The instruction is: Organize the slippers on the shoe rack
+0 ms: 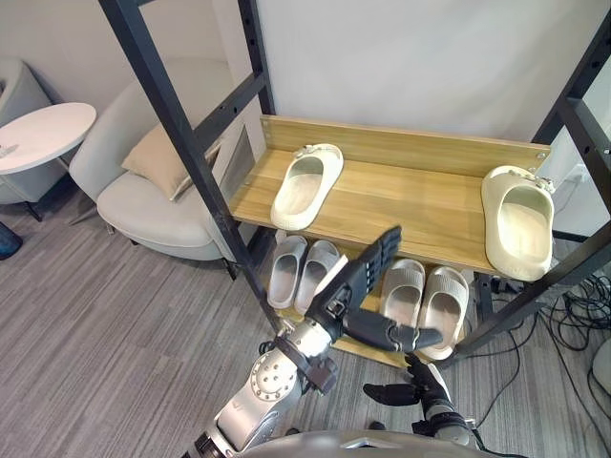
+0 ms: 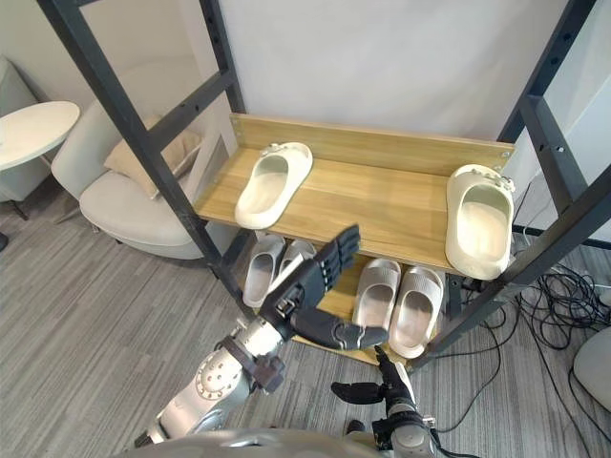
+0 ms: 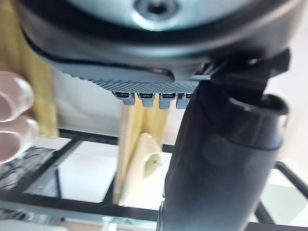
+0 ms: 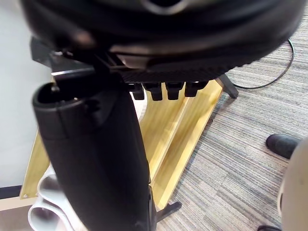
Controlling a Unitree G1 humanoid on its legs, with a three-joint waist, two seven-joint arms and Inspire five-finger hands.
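Two cream slippers lie far apart on the rack's wooden top shelf: one at the left end, one at the right end, both with toes toward the wall. On the lower shelf stand two grey pairs, one on the left and one on the right. My left hand is raised in front of the rack's front edge, open with straight fingers, holding nothing. My right hand hangs low before the lower shelf, open and empty. The left wrist view shows a cream slipper past the fingers.
Black metal frame posts cross in front of the rack on both sides. A pale armchair with a beige cushion and a white round table stand to the left. Loose cables lie on the grey floor at the right.
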